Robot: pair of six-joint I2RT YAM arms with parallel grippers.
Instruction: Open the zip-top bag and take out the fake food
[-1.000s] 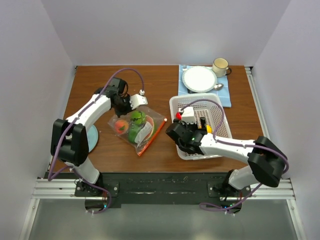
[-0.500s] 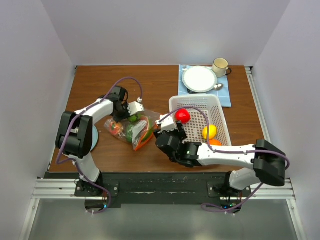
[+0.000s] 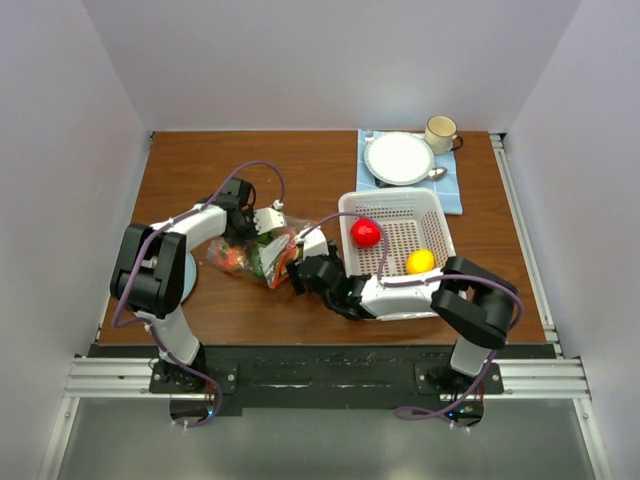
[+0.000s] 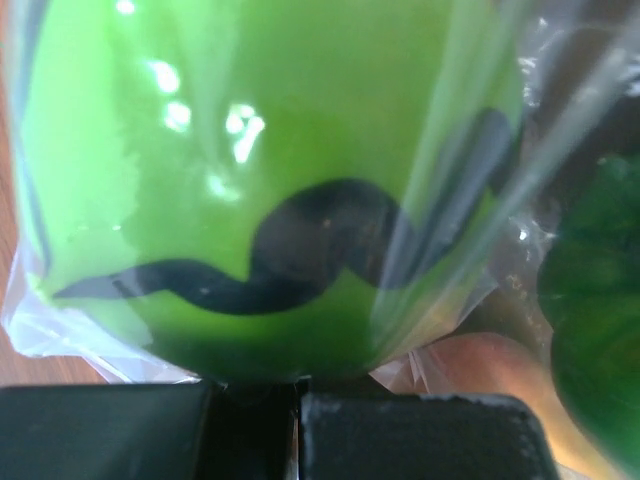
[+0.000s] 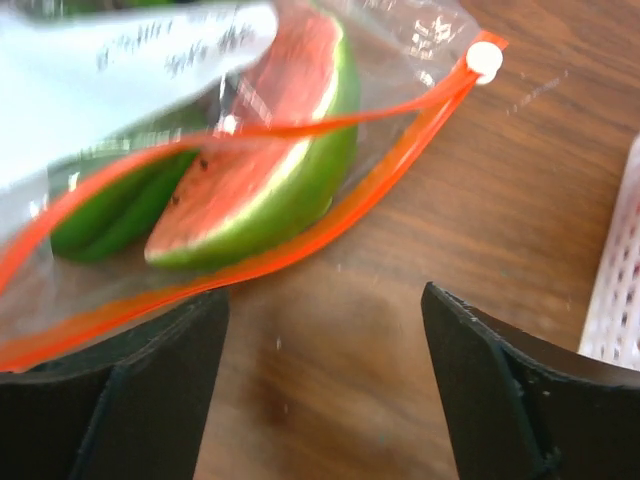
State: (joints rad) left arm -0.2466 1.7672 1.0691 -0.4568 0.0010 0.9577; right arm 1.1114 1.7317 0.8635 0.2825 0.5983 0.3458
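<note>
Left tool: jaws together, bag film pinched between them, at the far edge of the zip-top bag. The left wrist view is mostly a light-green striped fruit with a black wavy line, pressed against the plastic from inside. A dark green piece is to its right. Below that is something peach-coloured, too close to name.

Right tool: jaws wide apart, nothing between them, low over bare table just beside the bag's mouth. In the top view it sits at the bag's near-right corner, between the bag and the white basket.

The bag lies on the table left of the basket, between the two tools. Mouth is open: the orange zip strip is parted into two halves that meet at a corner with a white tab.

Inside the bag:
- watermelon slice right behind the opening, rind toward the lower strip
- green ribbed piece to its left
- white printed label above, blurred

In the basket: red round fruit and yellow lemon, apart from each other.

Far side of the table: white plate on a blue cloth, with a mug and spoon. A teal disc shows under the left arm.
</note>
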